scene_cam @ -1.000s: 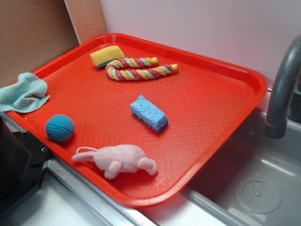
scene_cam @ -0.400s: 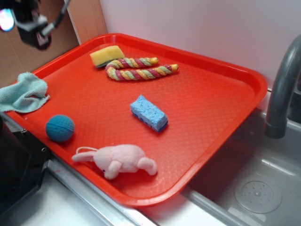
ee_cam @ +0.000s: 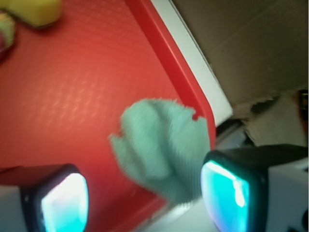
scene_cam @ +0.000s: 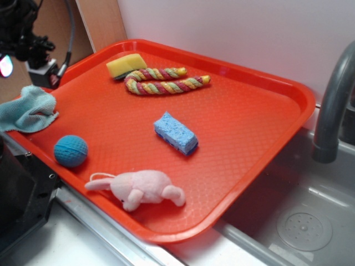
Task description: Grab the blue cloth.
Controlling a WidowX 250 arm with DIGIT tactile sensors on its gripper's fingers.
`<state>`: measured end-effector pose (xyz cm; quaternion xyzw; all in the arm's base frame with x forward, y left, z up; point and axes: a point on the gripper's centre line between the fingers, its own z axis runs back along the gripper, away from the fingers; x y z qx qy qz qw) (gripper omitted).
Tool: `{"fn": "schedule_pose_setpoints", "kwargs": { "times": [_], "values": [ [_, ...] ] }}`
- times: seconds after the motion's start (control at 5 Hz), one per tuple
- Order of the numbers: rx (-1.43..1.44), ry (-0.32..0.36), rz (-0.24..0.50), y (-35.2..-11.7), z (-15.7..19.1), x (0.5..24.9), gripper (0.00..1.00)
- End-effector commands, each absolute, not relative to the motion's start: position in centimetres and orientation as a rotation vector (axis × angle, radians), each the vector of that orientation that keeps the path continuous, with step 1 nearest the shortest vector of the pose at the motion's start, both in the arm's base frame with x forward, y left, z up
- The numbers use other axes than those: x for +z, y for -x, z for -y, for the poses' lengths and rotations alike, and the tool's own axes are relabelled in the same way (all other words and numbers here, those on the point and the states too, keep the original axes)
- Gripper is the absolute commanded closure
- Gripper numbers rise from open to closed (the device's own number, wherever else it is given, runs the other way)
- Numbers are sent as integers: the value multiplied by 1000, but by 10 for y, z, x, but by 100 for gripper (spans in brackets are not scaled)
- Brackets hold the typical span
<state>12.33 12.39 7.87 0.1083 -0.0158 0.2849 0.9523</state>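
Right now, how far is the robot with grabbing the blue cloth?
Done: the gripper is above the blue cloth, which shows between its two open fingers in the wrist view. In hand: nothing; the cloth lies untouched, draped over the rim of the red tray at its left corner. Left: descend, close on the cloth, lift.

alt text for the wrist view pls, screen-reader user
Wrist view, blurred: a crumpled blue cloth lies at the edge of a red tray, draped over its rim, framed between the open pincer's two fingertips at the bottom. A yellow sponge sits at top left.
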Motion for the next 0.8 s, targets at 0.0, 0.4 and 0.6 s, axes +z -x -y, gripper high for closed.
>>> {"fn": "schedule_pose_setpoints", "kwargs": {
  "times": [0.0,0.4,0.6],
  "values": [
    [438,-79,59,-127,-145,51,0],
    [331,-69,-39,-128,-110,14,100],
    [305,-68,-77,-110,-108,3,100]
  ]
}}
